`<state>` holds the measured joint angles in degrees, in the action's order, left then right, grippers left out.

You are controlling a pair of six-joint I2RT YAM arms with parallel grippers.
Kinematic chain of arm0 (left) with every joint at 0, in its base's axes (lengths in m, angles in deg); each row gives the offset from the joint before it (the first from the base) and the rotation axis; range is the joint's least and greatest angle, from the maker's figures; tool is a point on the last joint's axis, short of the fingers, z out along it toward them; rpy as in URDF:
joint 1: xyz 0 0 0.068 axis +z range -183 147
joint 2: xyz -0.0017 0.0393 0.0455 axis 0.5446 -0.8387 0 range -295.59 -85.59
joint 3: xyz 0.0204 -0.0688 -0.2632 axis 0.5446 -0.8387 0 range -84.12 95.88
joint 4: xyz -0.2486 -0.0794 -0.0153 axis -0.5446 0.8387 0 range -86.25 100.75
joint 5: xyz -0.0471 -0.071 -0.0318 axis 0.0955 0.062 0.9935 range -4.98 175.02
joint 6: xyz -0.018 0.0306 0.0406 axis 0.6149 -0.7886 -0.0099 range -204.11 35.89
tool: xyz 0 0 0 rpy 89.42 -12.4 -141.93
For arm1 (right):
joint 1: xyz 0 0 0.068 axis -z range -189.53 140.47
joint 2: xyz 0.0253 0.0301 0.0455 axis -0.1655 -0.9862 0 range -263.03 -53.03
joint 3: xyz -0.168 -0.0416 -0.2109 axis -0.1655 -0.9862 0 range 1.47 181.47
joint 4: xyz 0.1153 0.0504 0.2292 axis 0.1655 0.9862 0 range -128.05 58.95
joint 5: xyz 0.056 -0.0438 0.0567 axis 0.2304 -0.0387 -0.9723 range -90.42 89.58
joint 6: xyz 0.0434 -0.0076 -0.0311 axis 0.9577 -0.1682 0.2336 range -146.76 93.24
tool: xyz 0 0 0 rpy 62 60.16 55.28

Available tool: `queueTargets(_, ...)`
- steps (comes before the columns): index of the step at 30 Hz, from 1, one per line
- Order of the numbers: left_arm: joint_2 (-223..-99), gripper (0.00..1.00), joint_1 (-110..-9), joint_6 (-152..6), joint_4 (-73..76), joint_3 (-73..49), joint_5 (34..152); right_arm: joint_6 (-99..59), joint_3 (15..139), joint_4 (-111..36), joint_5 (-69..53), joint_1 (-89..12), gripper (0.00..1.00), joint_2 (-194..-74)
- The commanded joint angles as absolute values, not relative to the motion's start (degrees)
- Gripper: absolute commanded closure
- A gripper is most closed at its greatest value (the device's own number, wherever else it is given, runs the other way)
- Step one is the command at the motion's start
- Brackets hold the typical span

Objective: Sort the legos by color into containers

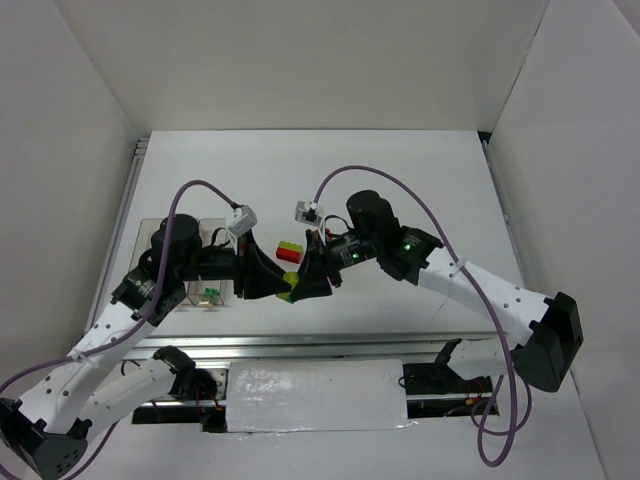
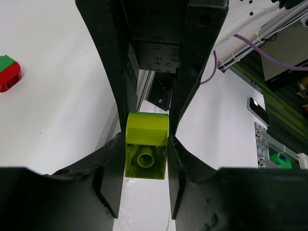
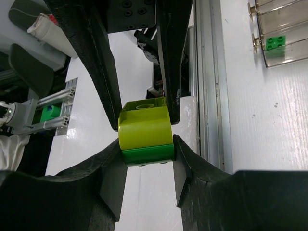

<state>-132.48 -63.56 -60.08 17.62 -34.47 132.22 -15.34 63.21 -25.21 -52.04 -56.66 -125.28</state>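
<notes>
A yellow-green brick point(image 2: 147, 139) stacked on a green brick point(image 3: 147, 154) hangs above the table between both grippers point(image 1: 290, 293). My left gripper point(image 2: 147, 144) is shut on the yellow-green half, whose hollow underside faces its camera. My right gripper point(image 3: 147, 149) is shut on the green half, and it meets the left gripper nose to nose point(image 1: 315, 280). A red two-coloured stack point(image 1: 290, 251) lies on the table just behind them and a red and green one shows in the left wrist view point(image 2: 8, 73). The clear containers point(image 1: 190, 232) stand at the left, and one point(image 3: 284, 29) holds a green brick point(image 3: 275, 42).
The aluminium rail point(image 1: 300, 345) runs along the near table edge just below the grippers. White walls enclose the table on three sides. Purple cables point(image 1: 190, 190) loop over both arms.
</notes>
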Motion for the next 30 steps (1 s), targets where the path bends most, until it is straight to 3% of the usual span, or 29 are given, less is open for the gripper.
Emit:
queueTargets(1, -129.81, 0.61, -63.85, -59.85, 13.43, -34.81, 136.87, -17.00, 66.34, -27.94, -53.50, -55.93, 1.00, -126.51)
queueTargets(3, -128.93, 0.64, -63.76, -59.85, 13.16, -34.81, 137.14, -16.74, 66.16, -28.64, -53.77, -55.93, 1.00, -126.16)
queueTargets(8, -129.09, 0.89, -63.76, -60.99, 15.09, -33.76, 134.78, -18.40, 65.20, -28.91, -54.83, -55.84, 1.00, -124.75)
queueTargets(9, -129.36, 1.00, -63.76, -61.34, 15.87, -33.41, 133.37, -19.45, 65.02, -28.47, -54.83, -55.76, 1.00, -124.58)
queueTargets(13, -129.89, 1.00, -63.76, -61.87, 19.30, -32.01, 126.25, -24.90, 61.61, -26.27, -55.44, -55.32, 1.00, -122.82)
queueTargets(26, -129.53, 1.00, -63.06, -62.66, 21.24, -29.90, 121.15, -26.14, 56.32, -27.50, -57.20, -50.22, 1.00, -122.28)
queueTargets(30, -131.64, 1.00, -62.88, -61.27, 33.14, -25.51, 97.13, -22.81, 56.75, -27.94, -50.45, -49.52, 1.00, -123.51)
